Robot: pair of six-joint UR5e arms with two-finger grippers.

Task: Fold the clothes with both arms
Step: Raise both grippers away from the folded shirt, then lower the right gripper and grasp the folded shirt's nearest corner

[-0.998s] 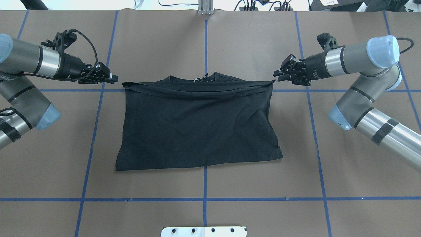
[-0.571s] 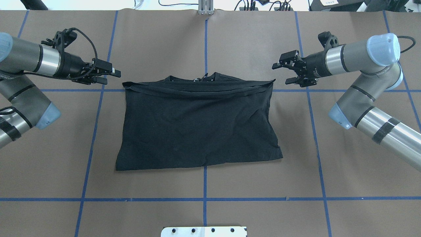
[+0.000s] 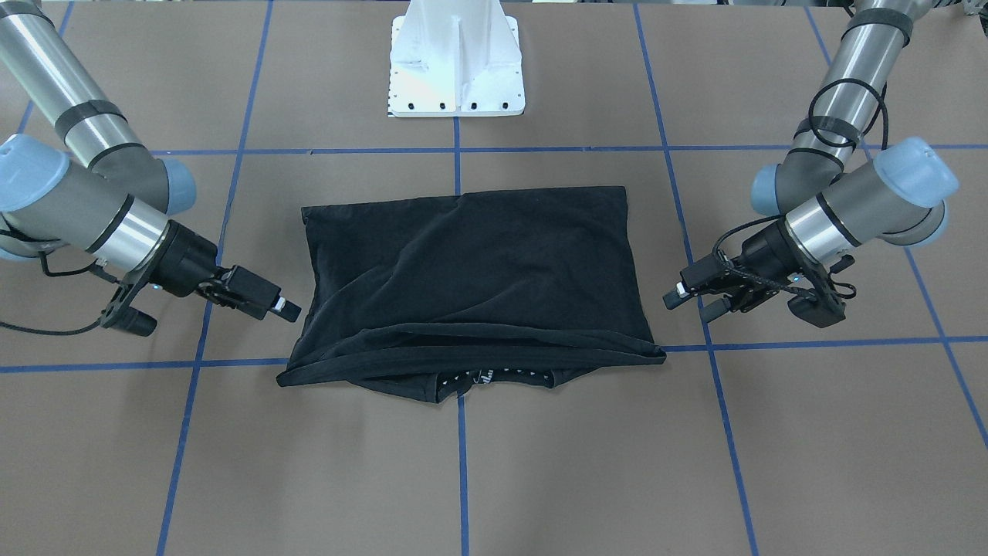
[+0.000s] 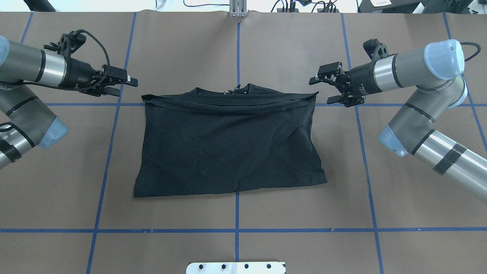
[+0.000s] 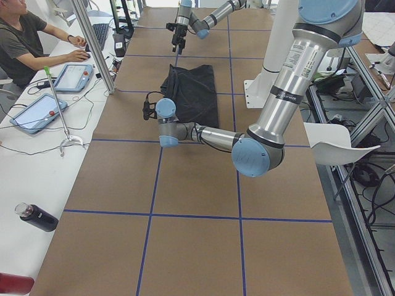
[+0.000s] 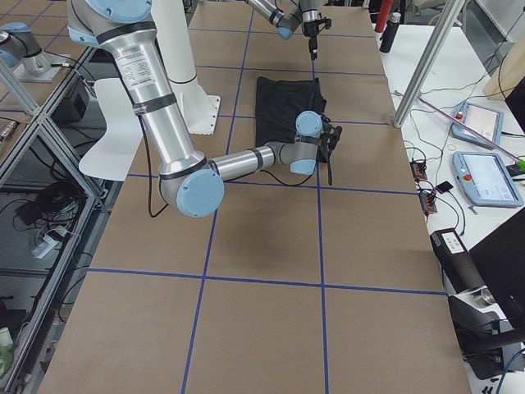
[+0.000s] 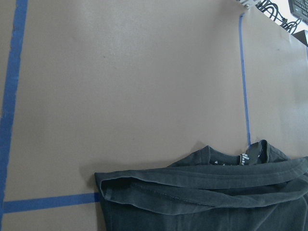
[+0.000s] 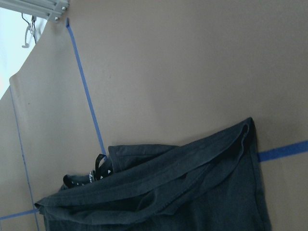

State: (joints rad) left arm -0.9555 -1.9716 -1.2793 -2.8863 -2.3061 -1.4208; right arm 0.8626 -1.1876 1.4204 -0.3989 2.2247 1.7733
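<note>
The black T-shirt point(image 4: 228, 148) lies folded in half on the brown table, its collar and label poking out at the far edge point(image 3: 471, 270). My left gripper point(image 4: 127, 86) hovers open just off the shirt's far left corner, holding nothing point(image 3: 683, 303). Off the far right corner, my right gripper point(image 4: 320, 91) is likewise open and apart from the cloth point(image 3: 282, 307). Both wrist views show only the layered hem and collar of the T-shirt point(image 7: 207, 197) point(image 8: 159, 192), no fingers.
Blue tape lines point(image 4: 237, 213) grid the table. The white pedestal base point(image 3: 455, 69) stands at the robot's side of the shirt. A person point(image 5: 24, 37) sits at a side desk with tablets; a dark bottle point(image 5: 37, 217) lies there.
Both grippers went from shut to open and lifted slightly away from the shirt's far corners. The shirt has not moved.
</note>
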